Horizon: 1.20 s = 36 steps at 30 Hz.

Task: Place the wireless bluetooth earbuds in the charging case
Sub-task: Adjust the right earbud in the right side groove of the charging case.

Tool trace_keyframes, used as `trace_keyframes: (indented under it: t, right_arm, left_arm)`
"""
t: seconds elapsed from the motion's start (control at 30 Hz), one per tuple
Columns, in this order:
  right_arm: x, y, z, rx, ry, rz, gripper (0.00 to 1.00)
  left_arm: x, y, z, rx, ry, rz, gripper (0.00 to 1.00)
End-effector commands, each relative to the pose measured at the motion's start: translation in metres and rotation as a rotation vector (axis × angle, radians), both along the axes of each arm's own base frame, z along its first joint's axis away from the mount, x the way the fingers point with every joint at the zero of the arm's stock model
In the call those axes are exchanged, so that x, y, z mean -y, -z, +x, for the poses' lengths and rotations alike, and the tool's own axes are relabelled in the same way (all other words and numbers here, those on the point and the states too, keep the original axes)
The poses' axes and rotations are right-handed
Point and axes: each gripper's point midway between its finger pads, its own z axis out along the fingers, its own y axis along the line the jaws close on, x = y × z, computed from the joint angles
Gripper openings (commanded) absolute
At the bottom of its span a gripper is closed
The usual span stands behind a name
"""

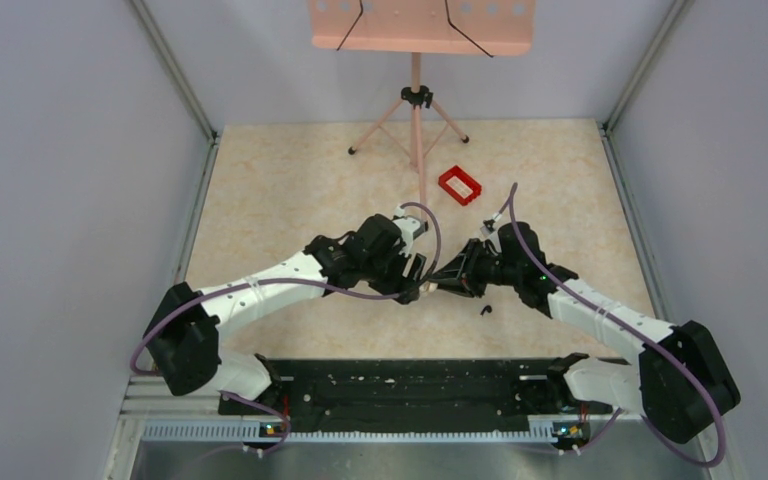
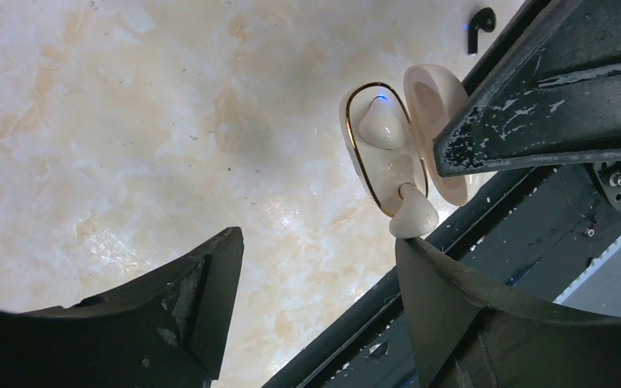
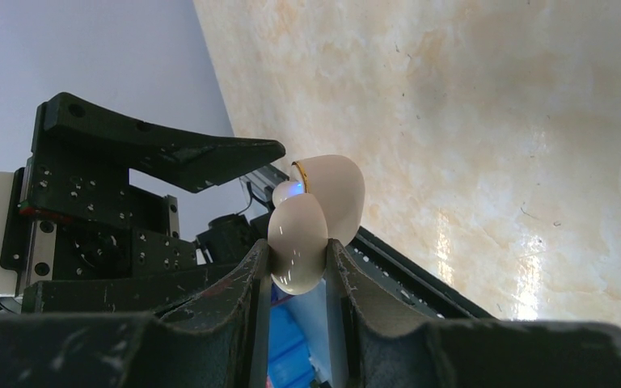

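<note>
Right end effector clamps open charging case; left end effector open beside it; black earbud on table.

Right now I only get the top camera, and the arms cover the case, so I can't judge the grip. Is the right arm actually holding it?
Observer: Yes. The right gripper has its jaws closed on one shell of the cream charging case, which is hinged open.
Operator: Anything in it?
Observer: The left wrist view shows one pale earbud seated inside with a blue light. A second pale piece pokes past the case's rim.
Operator: And the left jaws?
Observer: The left gripper is open and empty. One fingertip is right beside that poking piece, but I can't tell whether it touches.
</note>
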Motion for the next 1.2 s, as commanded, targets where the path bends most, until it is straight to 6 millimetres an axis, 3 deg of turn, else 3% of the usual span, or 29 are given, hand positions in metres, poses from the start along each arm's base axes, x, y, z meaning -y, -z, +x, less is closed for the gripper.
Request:
trace_keyframes:
  t: [0.0,0.47,0.67,0.93,1.17]
  right_arm:
    - [-0.007,-0.028,0.001,0.071,-0.025,0.043,0.0]
    - [-0.002,-0.024,-0.002,0.065,-0.006,0.023,0.0]
    - [-0.001,-0.026,0.0,0.07,0.003,0.018,0.0]
    - [-0.002,-0.023,0.0,0.069,-0.001,0.019,0.0]
    - [-0.002,-0.025,0.001,0.074,-0.006,0.021,0.0]
  left_arm:
    - [0.005,-0.016,0.014,0.058,-0.03,-0.016,0.74]
    - [0.006,-0.022,0.02,0.064,-0.03,-0.004,0.74]
    - [-0.007,-0.023,0.02,0.046,-0.076,0.054,0.73]
    - [-0.02,-0.036,0.006,0.021,-0.198,-0.041,0.72]
    - [0.002,-0.037,-0.022,-0.024,0.017,-0.159,0.79]
